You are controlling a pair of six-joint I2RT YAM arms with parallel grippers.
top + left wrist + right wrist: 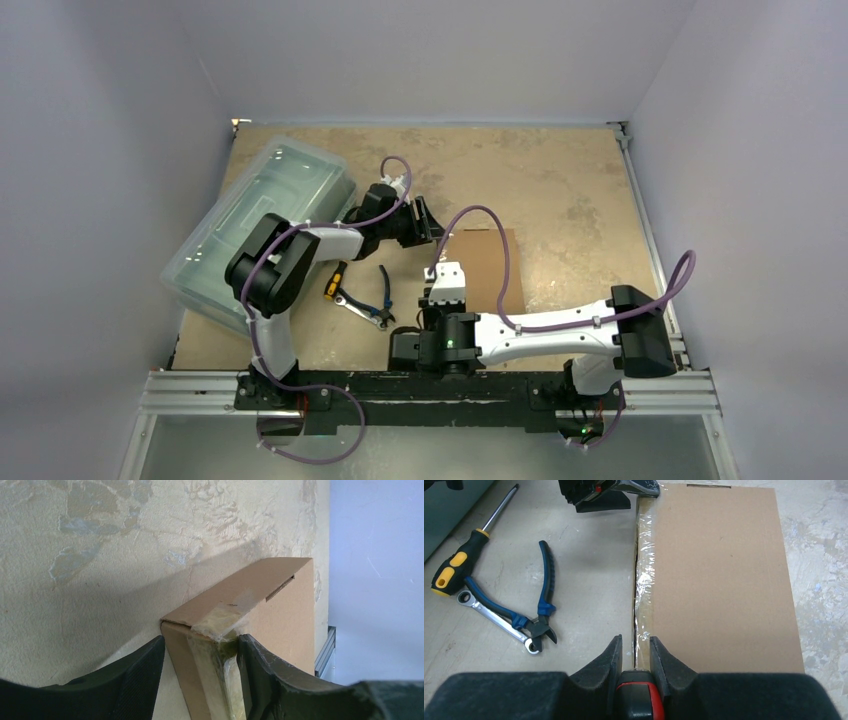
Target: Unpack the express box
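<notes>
Far left on the table (560, 180): translucent greenish lidded bin (260, 215), lying at an angle, close to the left wall. In front of its near right corner, the left arm (275, 265), bent and reaching to the right.

Next, on the bare surface between bin and box, three tools in one small heap: screwdriver (459, 562) with black and yellow handle, shaft pointing away; ratchet wrench (494, 617) in bright metal, lying under the blue handles; cutting pliers (544, 600) with blue handles, nose toward the near edge.

Then the left gripper (200, 645), about half open, astride the far left corner of the express box (719, 580), one dark finger on each side of that corner, only one in contact with cardboard and clear tape (220, 617).

Box itself flat on the table, a little right of centre, lid down, long left edge sealed with crinkled tape, narrow slit along this seam.

At the near end of the same taped edge, the right gripper (635, 642), nearly closed, with a black and red cutter held between the pads.

Furthest right, the right arm (560, 335), stretched low along the near edge of the table.
</notes>
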